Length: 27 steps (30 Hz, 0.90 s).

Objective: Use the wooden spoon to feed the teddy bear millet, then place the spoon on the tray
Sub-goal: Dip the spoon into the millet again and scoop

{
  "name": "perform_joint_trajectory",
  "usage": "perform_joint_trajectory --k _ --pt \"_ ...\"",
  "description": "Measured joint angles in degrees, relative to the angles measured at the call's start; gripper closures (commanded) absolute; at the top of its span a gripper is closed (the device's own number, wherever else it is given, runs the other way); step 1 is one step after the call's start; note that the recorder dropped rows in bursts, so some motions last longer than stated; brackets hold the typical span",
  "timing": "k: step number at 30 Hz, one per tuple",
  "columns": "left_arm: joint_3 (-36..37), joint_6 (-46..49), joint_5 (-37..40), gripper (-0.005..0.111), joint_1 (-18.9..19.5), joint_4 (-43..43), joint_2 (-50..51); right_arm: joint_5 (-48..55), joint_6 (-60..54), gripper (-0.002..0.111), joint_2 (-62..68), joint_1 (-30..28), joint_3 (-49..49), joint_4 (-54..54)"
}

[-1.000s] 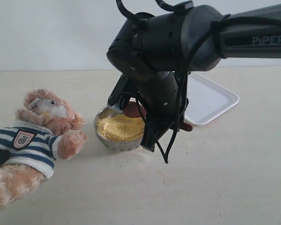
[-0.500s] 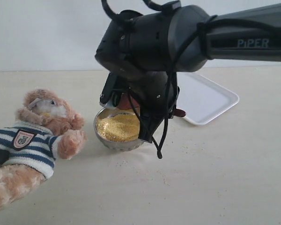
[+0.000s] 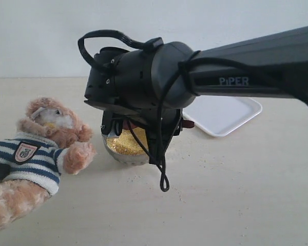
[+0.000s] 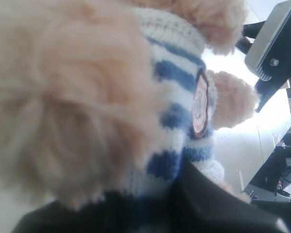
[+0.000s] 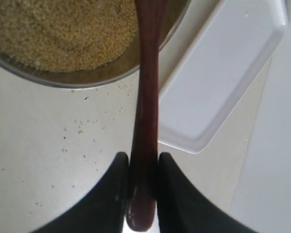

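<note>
Over the steel bowl's (image 5: 94,81) rim, the right end effector (image 5: 142,162) pinches the wooden spoon (image 5: 146,97) by its handle end, and the shaft crosses to the millet (image 5: 63,34). The tray (image 5: 223,77) lies just beside the bowl, edges apart. The teddy bear (image 3: 41,148) lies on the bowl's opposite side. Left end effector (image 4: 203,204): nearly closed, apparently gripping the bear. Open table (image 3: 236,195) lies in front.

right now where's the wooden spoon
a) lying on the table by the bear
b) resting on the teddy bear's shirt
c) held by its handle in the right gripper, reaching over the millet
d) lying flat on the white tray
C: in the right wrist view the right gripper pinches the wooden spoon by its handle from both sides, and the spoon reaches out over the millet. The visible part of the tray has nothing on it.
</note>
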Motion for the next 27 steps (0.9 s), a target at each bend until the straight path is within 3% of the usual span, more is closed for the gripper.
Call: perform_joint_trajectory --k 13,27 --pt "0.0 0.0 0.0 0.1 0.0 0.0 0.0 0.0 0.23 0.097 1.92 0.81 0.0 -1.12" --pt "0.0 0.0 0.0 0.1 0.0 0.0 0.0 0.0 0.35 0.097 1.92 0.81 0.0 5.38"
